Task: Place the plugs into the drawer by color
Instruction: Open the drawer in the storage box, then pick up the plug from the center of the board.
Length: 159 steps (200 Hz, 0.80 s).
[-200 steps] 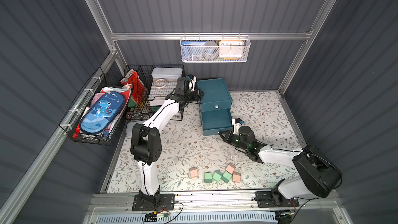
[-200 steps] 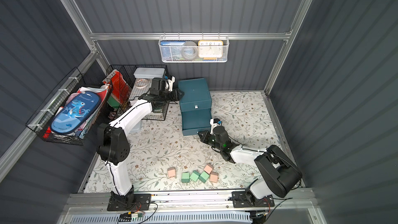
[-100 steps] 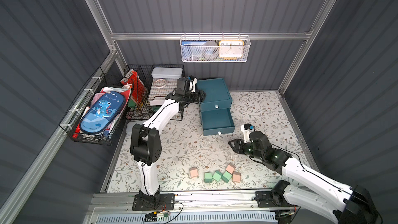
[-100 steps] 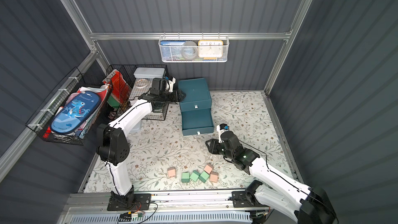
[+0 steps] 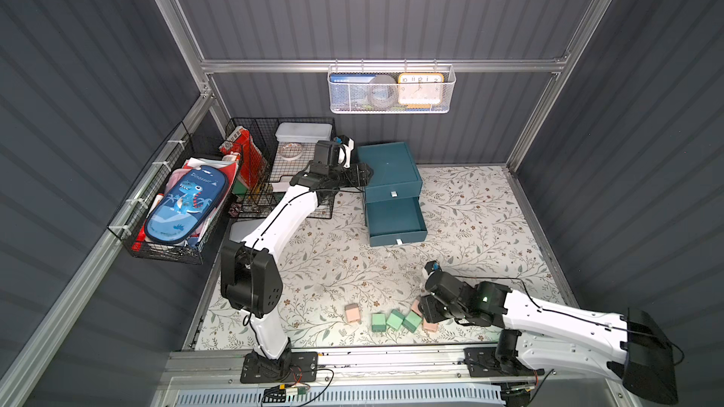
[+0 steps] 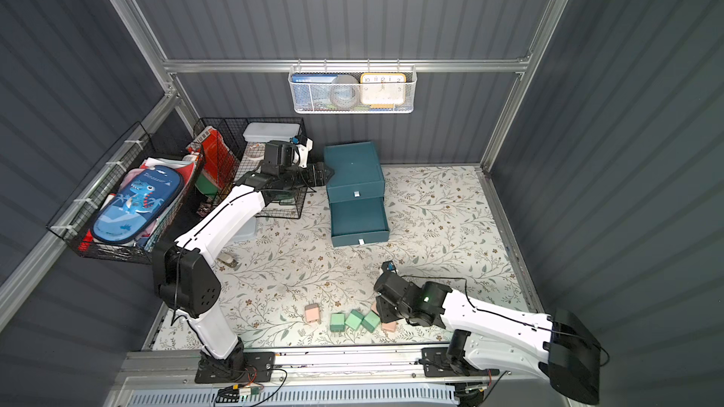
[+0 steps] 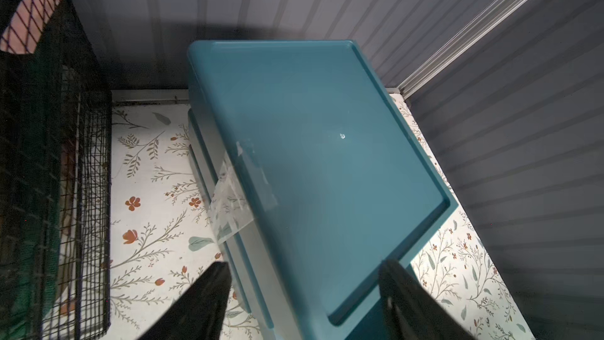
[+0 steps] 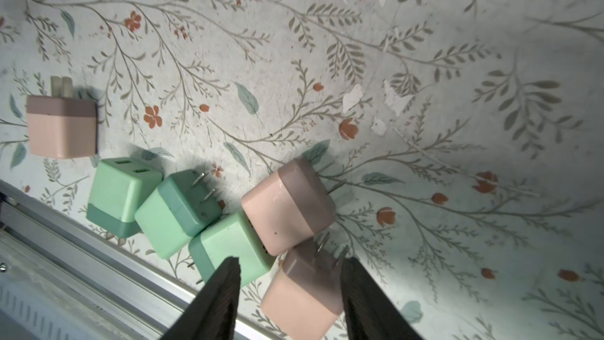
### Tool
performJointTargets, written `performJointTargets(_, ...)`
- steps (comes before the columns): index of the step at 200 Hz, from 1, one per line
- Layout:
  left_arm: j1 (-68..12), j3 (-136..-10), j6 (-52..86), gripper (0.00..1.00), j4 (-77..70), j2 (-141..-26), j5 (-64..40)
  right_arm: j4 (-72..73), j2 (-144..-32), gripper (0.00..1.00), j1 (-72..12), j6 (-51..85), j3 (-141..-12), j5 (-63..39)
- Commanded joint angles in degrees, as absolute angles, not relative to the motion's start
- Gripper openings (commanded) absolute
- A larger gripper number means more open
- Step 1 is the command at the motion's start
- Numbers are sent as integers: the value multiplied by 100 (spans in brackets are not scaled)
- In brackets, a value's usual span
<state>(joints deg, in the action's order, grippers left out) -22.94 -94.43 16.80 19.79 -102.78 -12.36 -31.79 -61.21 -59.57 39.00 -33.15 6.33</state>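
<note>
Pink plug [image 8: 304, 292] lies between the right gripper's [image 8: 291, 289] half-spread, empty jaws, a green plug [image 8: 233, 250] just beside; descend straight, pinch flat sides. Left gripper [image 7: 304, 289], spread and empty, sits at the drawer's [image 7: 310, 158] top edge

Plugs [image 5: 393, 319] lie along the front rail [image 5: 391, 355] — the drawer [image 5: 388, 168] stands well behind, beside wire baskets [image 5: 266, 138].

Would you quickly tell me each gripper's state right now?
Left gripper: open, holding nothing.
Right gripper: open, jaws either side of a pink plug.

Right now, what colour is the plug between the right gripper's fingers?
Pink; the plug shows best in the right wrist view.
</note>
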Motion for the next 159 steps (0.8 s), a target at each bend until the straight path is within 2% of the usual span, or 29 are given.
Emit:
performJointTargets(1, -2311, -9264, 1529, 77, 2023, -10276, -1286, -3293, -6354, 56, -6099, 4010, -3492, 982)
performJointTargets(16, -2312, -9178, 1479, 77, 2056, -10248, -1348, -3221, -6454, 56, -6106, 3960, -3423, 1011)
performJointTargets(37, -2312, -9176, 1450, 78, 2074, -10252, -1353, -3099, -6521, 48, -6108, 3904, -3377, 961)
performJointTargets(59, -2312, -9201, 1444, 78, 2065, -10268, -1361, -2992, -6554, 47, -6108, 3859, -3349, 940)
performJointTargets(128, -2312, -9213, 1408, 77, 2083, -10335, -1345, -2634, -6644, 48, -6100, 4061, -3062, 919)
performJointTargets(159, -2311, -9226, 1406, 76, 2101, -10354, -1285, -2678, -6671, 51, -6092, 4079, -3002, 1044)
